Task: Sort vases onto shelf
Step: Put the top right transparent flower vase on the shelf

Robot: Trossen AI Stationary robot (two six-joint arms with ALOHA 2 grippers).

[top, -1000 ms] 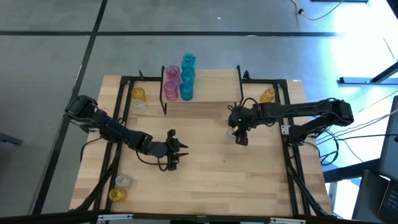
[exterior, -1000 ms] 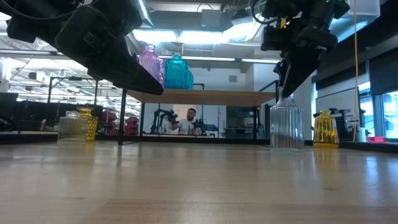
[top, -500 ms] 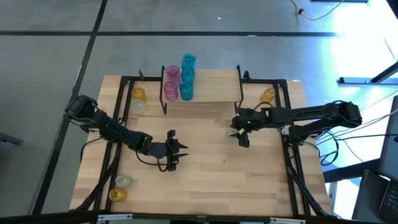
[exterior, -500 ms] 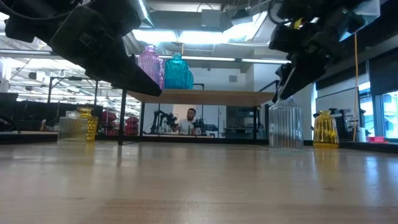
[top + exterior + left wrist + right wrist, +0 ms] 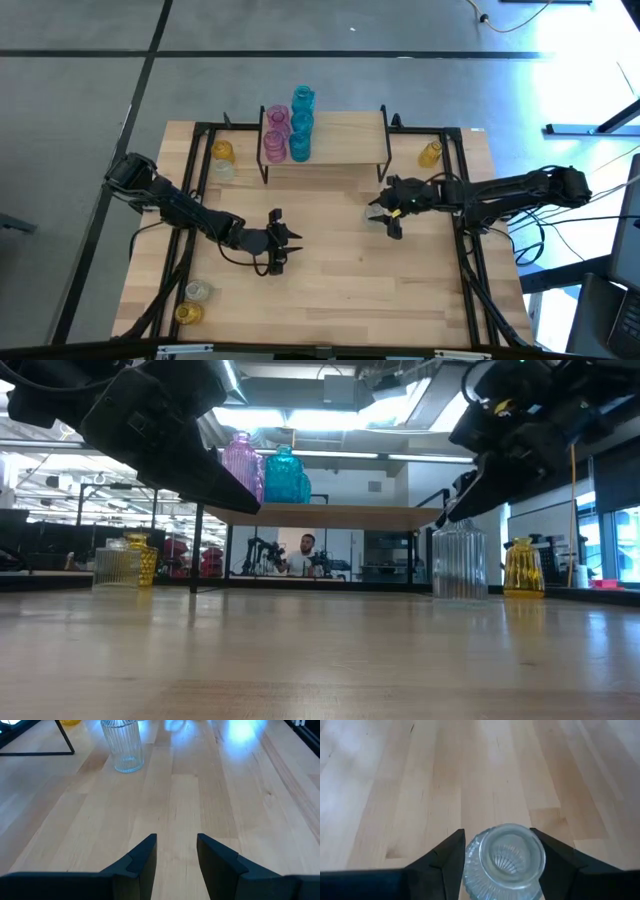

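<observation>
The setting is a robotics lab or test workshop. Evidence follows.

A light-wood table [image 5: 330,290] in a black metal frame [image 5: 196,170] stands on a bare grey concrete floor [image 5: 80,90] marked with dark lines. Two dark robot arms are mounted at the table's left and right edges. Loose cables [image 5: 520,15] lie on the floor at the far right.

The low view looks into a large open hall beyond the table: ceiling light panels [image 5: 330,420], exposed ducting, and windows [image 5: 625,545] at the right. A person [image 5: 303,557] sits far behind, beside another dark robot arm [image 5: 265,550]. Further workstations crowd the far left.
</observation>
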